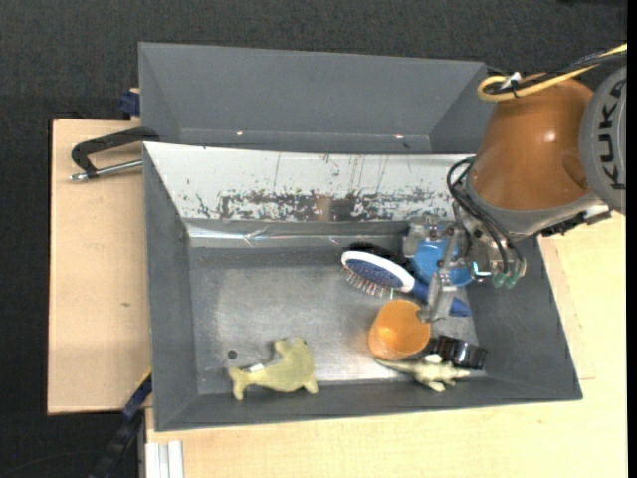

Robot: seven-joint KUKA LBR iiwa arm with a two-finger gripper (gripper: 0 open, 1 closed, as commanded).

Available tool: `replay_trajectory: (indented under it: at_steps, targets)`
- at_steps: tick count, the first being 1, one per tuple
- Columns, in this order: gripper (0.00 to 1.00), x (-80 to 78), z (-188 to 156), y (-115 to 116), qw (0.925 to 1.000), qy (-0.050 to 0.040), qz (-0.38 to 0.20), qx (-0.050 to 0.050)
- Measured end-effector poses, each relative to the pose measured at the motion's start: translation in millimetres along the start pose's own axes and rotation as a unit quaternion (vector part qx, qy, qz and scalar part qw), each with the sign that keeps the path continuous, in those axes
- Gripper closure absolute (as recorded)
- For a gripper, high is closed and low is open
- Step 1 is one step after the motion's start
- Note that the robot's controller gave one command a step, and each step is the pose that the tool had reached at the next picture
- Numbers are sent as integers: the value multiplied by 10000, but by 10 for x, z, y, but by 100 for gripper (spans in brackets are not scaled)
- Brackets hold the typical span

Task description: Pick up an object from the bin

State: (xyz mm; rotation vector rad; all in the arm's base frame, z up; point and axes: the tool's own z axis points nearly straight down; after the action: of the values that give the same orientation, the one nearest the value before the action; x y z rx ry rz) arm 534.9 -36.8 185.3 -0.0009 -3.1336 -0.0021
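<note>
Pale yellow toy animal [274, 369] lies closest, on the near-left floor of the grey bin [249, 287], close to the near wall. Small pale lizard-like toy [434, 373] is near-right, also along the near wall. A small black thing [462, 353] is touching or just beside it on the right. Orange round thing [398, 331] sits just behind the lizard; ball or cup, cannot tell which. Farther back is an oval brush [377, 272], blue bristle face, white rim, tilted. To its right is a blue boxy thing [430, 260], partly covered by the arm's tooling. Gripper [441, 302] reaches in from the right and sits low in the bin, over the blue boxy thing and at the right edge of the orange round thing. Contact with either is not clear. Claw state: cannot tell whether open or closed, since cables and the blue thing clutter that spot. Nothing is seen gripped. Judgement: early to midway. The arm is among the right-hand cluster, but no grasp or lift is shown. Securing one item and raising it clear of the bin are left.
</note>
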Motion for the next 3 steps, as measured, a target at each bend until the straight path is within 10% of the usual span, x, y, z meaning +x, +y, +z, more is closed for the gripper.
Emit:
replay_trajectory:
  at_steps: [1,2,3]
  targets:
    - [0,-33,1069,40,9613,-27,-2754,3]
    - [0,89,1104,-302,9323,-112,-3616,-22]
    - [100,111,1133,-326,9321,-91,-3622,-13]
